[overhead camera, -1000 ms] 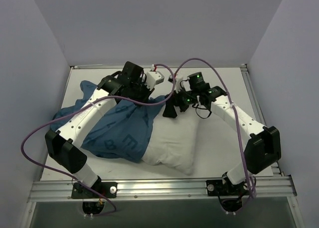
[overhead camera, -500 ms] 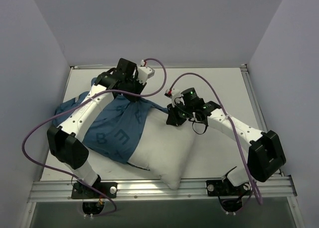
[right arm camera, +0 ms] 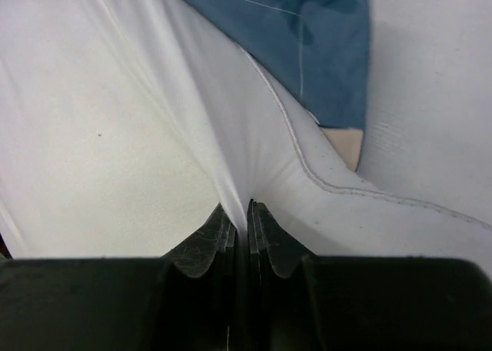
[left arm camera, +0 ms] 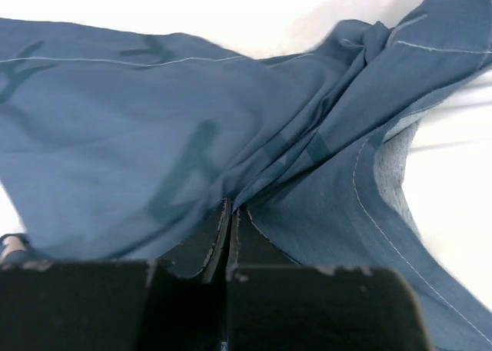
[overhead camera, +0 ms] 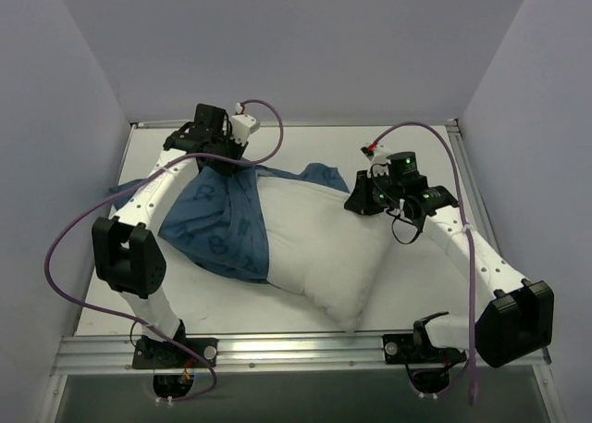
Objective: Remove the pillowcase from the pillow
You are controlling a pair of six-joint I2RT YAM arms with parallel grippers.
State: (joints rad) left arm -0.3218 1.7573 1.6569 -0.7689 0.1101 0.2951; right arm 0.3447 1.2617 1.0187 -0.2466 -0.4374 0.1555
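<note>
The white pillow (overhead camera: 324,247) lies slantwise across the table, its left part still inside the blue printed pillowcase (overhead camera: 217,224). At the far left, my left gripper (overhead camera: 225,159) is shut on a bunched fold of the pillowcase (left arm camera: 254,151), and the cloth stretches away from the pinched fingertips (left arm camera: 219,228). My right gripper (overhead camera: 356,204) is shut on a pinch of the pillow's white fabric (right arm camera: 154,120) near its far right corner. A flap of the pillowcase (right arm camera: 307,36) shows just beyond that corner seam.
The white table (overhead camera: 425,155) is boxed in by grey walls on three sides. An aluminium rail (overhead camera: 296,349) runs along the near edge by the arm bases. Purple cables (overhead camera: 65,247) loop above both arms.
My right gripper has shut on the pillow and drawn it right. The left gripper has pulled the pillowcase back and to the left, and more white pillow now shows.
</note>
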